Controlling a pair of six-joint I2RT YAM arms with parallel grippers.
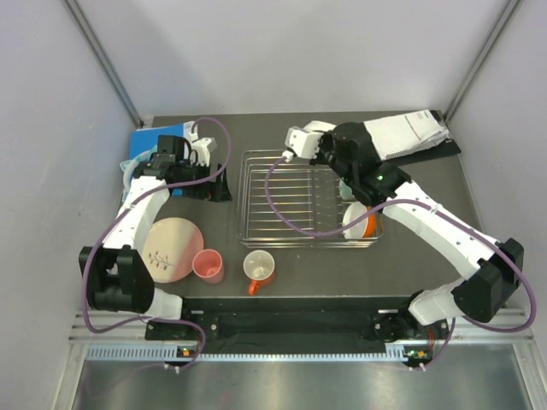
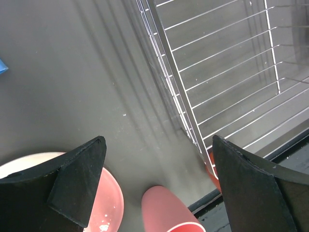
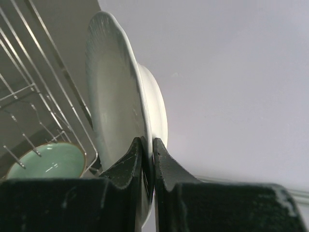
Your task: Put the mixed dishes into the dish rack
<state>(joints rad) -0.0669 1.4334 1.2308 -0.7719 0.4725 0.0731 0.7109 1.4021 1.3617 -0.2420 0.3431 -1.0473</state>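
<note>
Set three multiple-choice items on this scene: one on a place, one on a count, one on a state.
1. The pink cup stands: A in the dish rack; B on the table, between plate and orange mug; C on the blue book.
2. Dishes on the table outside the rack: A three; B one; C five.
3. The right gripper is: A open; B shut on the mug; C shut on the white shallow bowl.
Key: 1 B, the top view shows it between them. 2 A, plate, cup and mug. 3 C, the wrist view shows it pinching the bowl's rim.
</note>
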